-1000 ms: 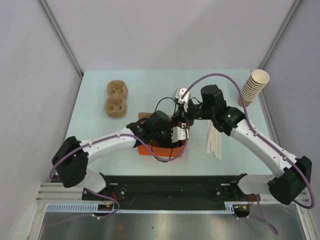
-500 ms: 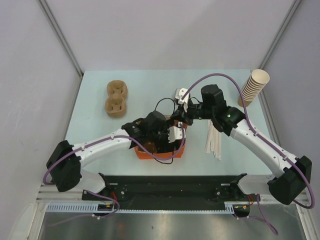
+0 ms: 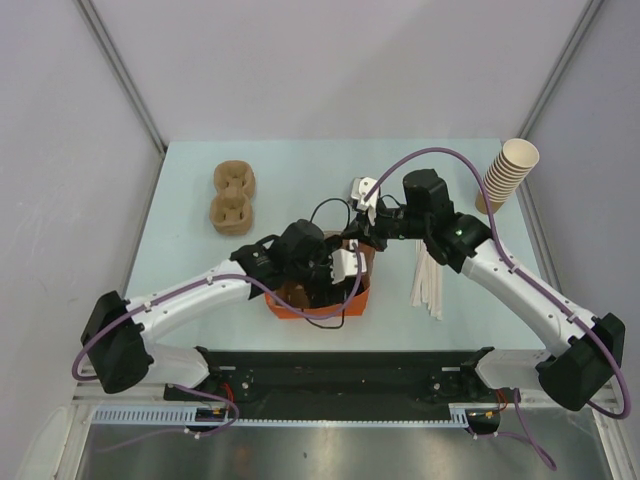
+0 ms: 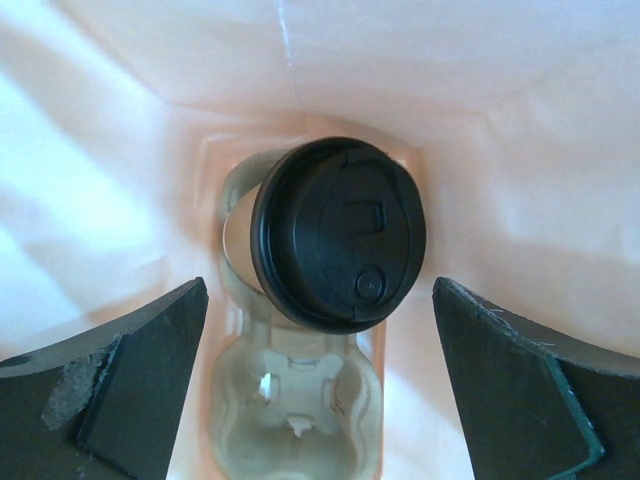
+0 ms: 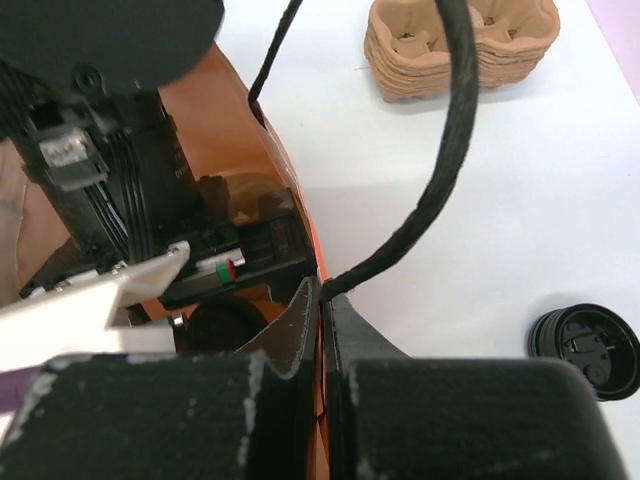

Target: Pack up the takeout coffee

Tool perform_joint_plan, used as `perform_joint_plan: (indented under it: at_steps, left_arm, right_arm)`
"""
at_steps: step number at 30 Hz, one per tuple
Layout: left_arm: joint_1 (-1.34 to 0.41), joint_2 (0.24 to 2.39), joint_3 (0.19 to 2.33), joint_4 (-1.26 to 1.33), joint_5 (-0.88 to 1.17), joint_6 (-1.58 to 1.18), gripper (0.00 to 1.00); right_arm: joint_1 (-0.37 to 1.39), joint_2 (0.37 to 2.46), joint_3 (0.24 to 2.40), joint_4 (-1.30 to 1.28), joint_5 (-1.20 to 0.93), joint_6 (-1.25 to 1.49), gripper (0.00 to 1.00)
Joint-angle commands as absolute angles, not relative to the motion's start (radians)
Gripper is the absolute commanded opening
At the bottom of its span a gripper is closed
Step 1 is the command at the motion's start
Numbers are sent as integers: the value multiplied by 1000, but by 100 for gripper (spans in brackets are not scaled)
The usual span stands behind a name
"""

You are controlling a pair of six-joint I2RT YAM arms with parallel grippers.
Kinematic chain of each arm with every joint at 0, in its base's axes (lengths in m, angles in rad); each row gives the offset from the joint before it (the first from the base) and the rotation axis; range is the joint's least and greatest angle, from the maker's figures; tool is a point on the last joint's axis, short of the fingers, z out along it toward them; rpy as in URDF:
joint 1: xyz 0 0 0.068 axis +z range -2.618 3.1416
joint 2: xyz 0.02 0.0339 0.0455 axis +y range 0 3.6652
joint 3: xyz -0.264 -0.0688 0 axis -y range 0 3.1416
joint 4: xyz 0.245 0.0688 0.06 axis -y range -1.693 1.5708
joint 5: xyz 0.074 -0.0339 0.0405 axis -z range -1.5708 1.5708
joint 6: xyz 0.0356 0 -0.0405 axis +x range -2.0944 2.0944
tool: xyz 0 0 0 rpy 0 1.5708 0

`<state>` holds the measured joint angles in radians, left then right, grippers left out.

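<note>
The takeout coffee (image 4: 338, 232), a cup under a round black lid, stands tilted in the far slot of a pulp cup carrier (image 4: 300, 400) at the bottom of the orange bag (image 3: 300, 305). My left gripper (image 4: 319, 300) is inside the bag just above the cup. It is open, with its dark fingers (image 4: 140, 380) wide apart on either side and touching nothing. The carrier's near slot is empty. My right gripper (image 5: 322, 290) is shut on the bag's orange rim (image 5: 270, 160) at its far right corner (image 3: 358, 240).
A stack of pulp carriers (image 3: 232, 197) sits at the back left. A leaning stack of tan paper cups (image 3: 508, 172) stands at the back right. Pale stirrers (image 3: 430, 280) lie right of the bag. Black lids (image 5: 585, 350) rest on the table near the right gripper.
My left arm has swung its elbow and shoulder to the left, and its wrist has shifted slightly left over the bag. The bag moved a little with it. The right arm has stayed still.
</note>
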<state>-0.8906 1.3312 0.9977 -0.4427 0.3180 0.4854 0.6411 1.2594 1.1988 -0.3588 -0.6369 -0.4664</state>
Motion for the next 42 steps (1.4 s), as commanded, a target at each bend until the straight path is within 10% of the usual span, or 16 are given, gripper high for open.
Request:
perform_joint_plan:
  at_steps: [1, 42]
  left_arm:
    - [-888, 1264, 1071, -428, 328, 460, 100]
    - [-629, 1282, 1488, -595, 399, 218, 100]
  right_arm:
    - [650, 1233, 1210, -374, -663, -474, 0]
    - [443, 1417, 1353, -302, -678, -580, 0]
